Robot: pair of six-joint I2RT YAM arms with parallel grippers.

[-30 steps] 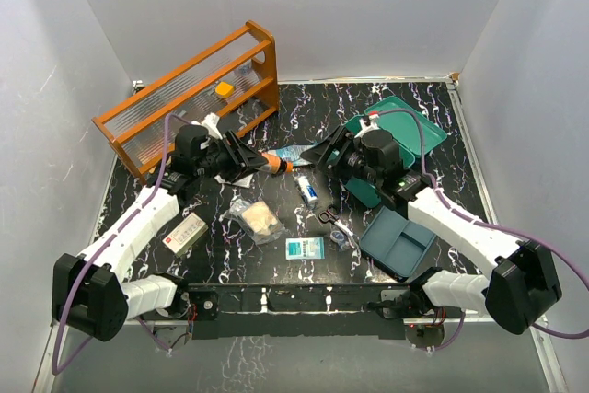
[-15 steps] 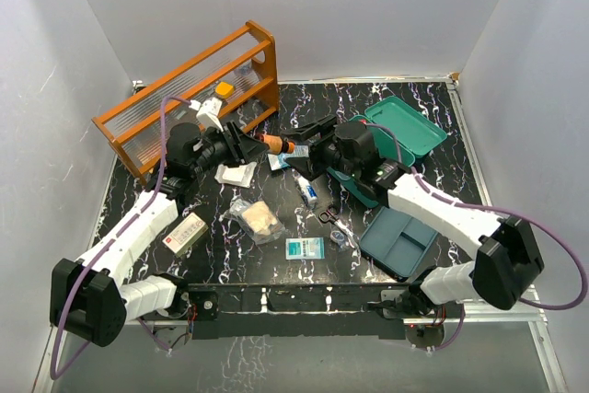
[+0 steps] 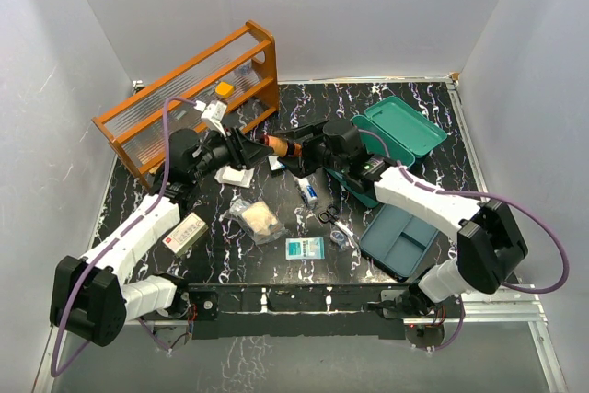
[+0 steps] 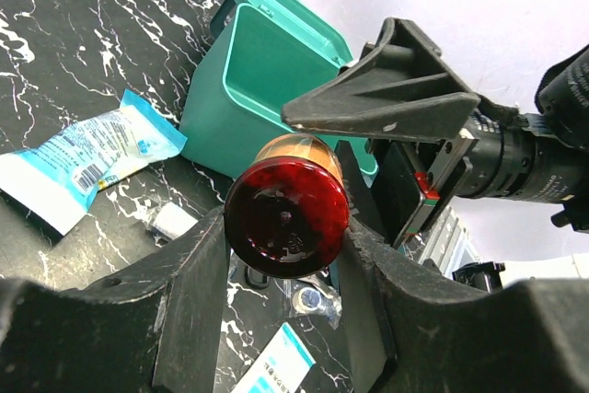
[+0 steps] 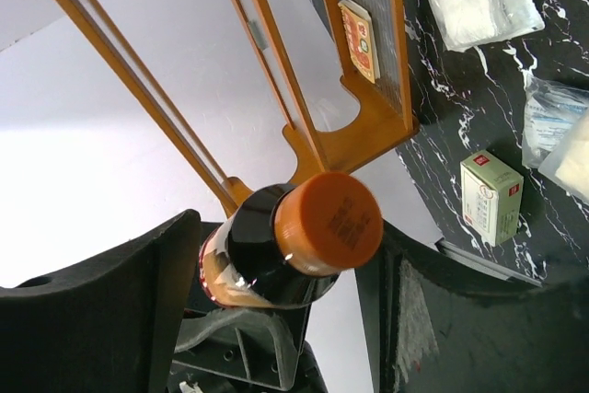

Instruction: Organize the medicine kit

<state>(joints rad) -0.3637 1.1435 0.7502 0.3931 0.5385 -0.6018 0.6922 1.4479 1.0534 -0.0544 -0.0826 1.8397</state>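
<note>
Medicine kit [image 3: 409, 126] first: the teal plastic box is lying open at the upper right of the top view. Its smooth, round-cornered lid is tipped back on the black marbled table [image 3: 304, 103], and its base is partly hidden behind my right arm.

Just left of it, above the table, a handover is taking shape. My left gripper [image 4: 283, 264] is clamping a glossy, dark red-brown bottle [image 4: 286, 218] by its base end. It is holding the bottle roughly level, so the flat-topped orange cap [image 5: 331, 223] is pointing toward the kit's side of the frame. My right gripper [image 5: 281, 264] is bracketing that cap, fingers apart with a gap showing on either side, so it is not gripping yet.

I judge the level hold is presenting the free end to the arm nearer the kit. The round, slick body could twist, so I am wanting a firm squeeze before the left lets go.

Farther out, a blue-grey divided tray [image 3: 398, 244] is sitting at lower right and an orange wooden rack [image 3: 184, 98] at upper left. Crinkly sachets and a small card box [image 3: 185, 232] are lying scattered at centre.
</note>
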